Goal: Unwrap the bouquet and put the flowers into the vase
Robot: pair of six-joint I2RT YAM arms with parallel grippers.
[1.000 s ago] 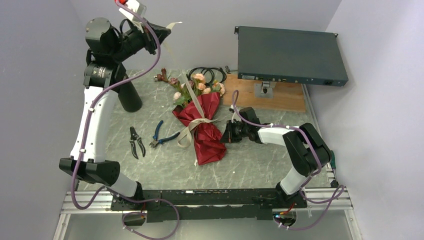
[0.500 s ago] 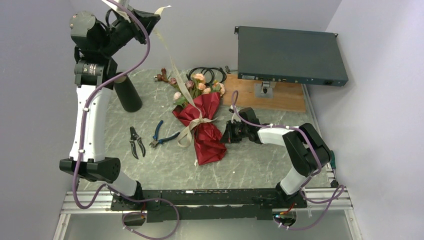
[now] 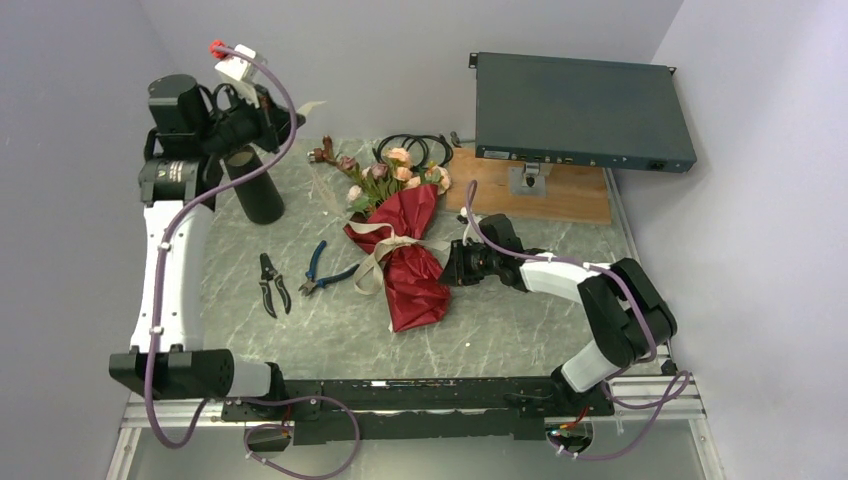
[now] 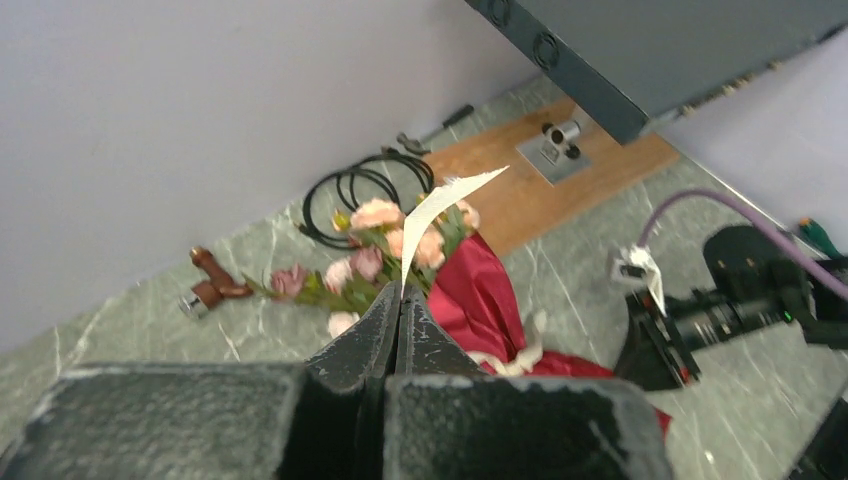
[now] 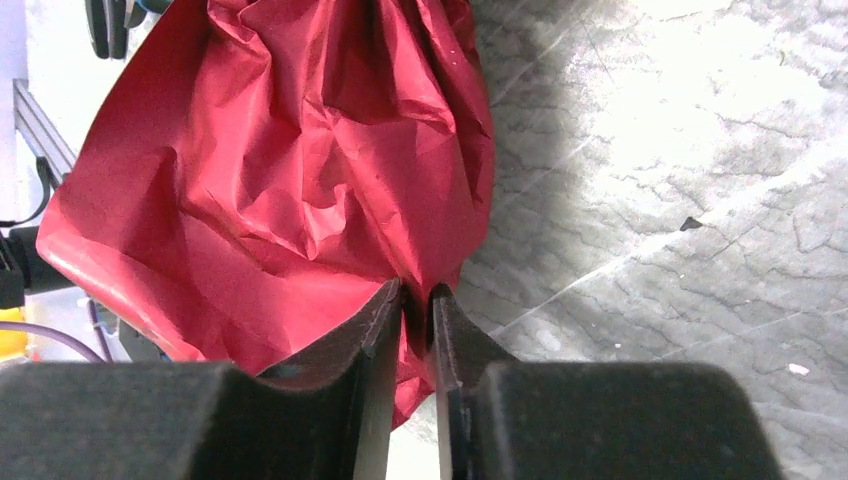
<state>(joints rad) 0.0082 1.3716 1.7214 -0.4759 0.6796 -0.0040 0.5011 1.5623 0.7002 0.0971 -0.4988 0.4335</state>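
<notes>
Bouquet lies central, blooms far, wrapped foot near. Right gripper touching its right flank, jaws narrowly apart around a paper fold; pinching or not, cannot tell. Left gripper clamps ribbon tail, raised near vase.

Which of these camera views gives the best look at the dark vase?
The top external view. There the vase stands upright at the far left, seen nearly whole, with only its top partly behind the left arm. The left wrist and right wrist views show nothing of it.
</notes>
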